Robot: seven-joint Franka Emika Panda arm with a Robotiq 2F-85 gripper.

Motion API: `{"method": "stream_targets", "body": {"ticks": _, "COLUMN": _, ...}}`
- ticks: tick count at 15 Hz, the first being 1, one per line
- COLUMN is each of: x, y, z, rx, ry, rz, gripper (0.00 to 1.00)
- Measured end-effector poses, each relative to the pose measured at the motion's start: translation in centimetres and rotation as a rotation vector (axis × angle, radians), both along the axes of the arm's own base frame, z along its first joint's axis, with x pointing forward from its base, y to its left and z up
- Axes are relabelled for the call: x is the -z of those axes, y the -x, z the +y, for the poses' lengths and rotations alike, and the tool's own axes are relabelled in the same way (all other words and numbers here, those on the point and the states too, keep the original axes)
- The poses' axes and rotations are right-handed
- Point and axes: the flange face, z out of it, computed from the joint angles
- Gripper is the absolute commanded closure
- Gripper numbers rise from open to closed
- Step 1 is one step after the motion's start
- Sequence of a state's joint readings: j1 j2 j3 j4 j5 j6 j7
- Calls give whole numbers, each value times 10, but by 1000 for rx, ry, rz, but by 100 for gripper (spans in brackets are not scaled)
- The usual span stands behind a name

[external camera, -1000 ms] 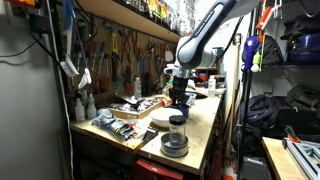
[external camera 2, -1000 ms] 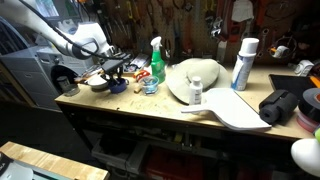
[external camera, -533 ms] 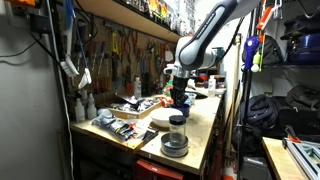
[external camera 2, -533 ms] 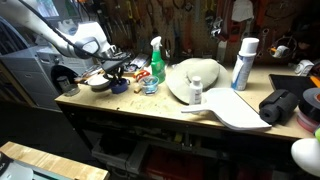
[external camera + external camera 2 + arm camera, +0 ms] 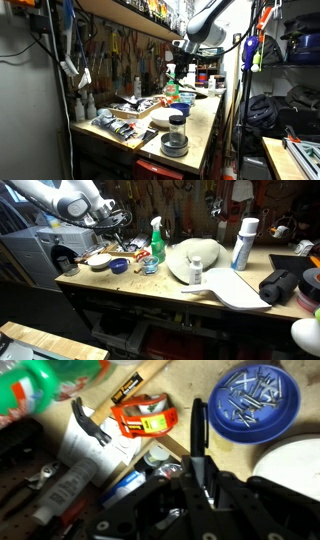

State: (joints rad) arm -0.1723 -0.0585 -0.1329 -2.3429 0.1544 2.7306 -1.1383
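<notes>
Blue bowl of screws well beneath the down-pointing end effector, closed tight on a black marker.

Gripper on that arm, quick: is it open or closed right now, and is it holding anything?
Gripper: closed, with its fingers pressed on an object in the wrist view. A black marker shows between them.

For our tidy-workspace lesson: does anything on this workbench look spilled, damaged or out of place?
Nothing looks spilled or broken. The blue bowl holds its screws inside, and the orange tape dispenser lies flat among loose tools. The bench is simply crowded; the gripper hangs above it.
</notes>
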Motion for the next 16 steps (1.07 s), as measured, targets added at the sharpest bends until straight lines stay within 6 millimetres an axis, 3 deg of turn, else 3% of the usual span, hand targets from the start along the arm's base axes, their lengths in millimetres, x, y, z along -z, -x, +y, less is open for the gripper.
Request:
{"method": "stream_targets", "body": {"ticks": 3, "x": 0, "y": 16, "z": -31, "rx": 164, "ry": 6, "rz": -73, "gripper": 85}}
{"method": "stream_targets", "body": {"ticks": 4, "x": 4, "y": 20, "z": -36, "rx": 200, "ry": 8, "rz": -85, "gripper": 90}}
{"method": "stream_targets", "body": {"ticks": 6, "x": 9, "y": 22, "z": -37, "rx": 219, "ry": 6, "rz": -88, "gripper": 90}}
{"method": "stream_targets", "body": {"ticks": 9, "x": 10, "y": 17, "z": -43, "rx": 237, "ry": 7, "rz": -97, "gripper": 91}}
{"method": "stream_targets", "body": {"ticks": 13, "x": 19, "y": 5, "z": -77, "rx": 281, "ry": 36, "rz": -108, "gripper": 91}}
{"method": "stream_targets", "body": {"ticks": 16, "x": 33, "y": -4, "z": -88, "rx": 269, "ry": 42, "rz": -89, "gripper": 91}}
